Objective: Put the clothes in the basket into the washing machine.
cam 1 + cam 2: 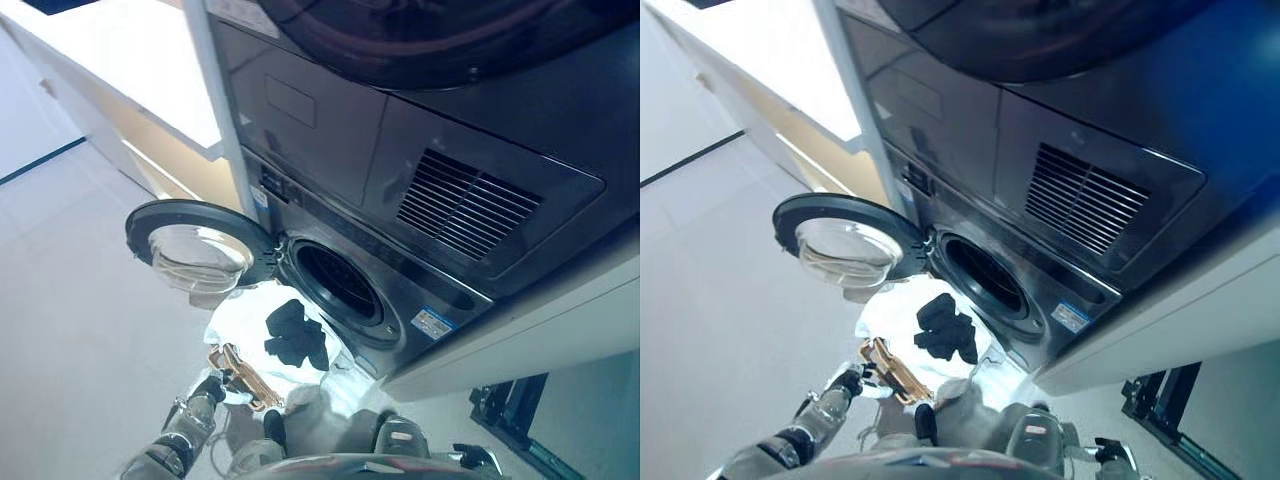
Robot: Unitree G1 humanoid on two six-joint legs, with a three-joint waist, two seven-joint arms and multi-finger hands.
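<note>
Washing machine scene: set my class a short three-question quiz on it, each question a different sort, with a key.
1. True or false: the washing machine door is shut.
2. Which colour is the clothing lying on top of the white basket? A red, B black, C yellow.
3. Fill in: the left hand is at the basket's brown ____.

Key: 1 false, the door is swung open to the left. 2 B. 3 handle; whether the fingers grip it cannot be told.
</note>
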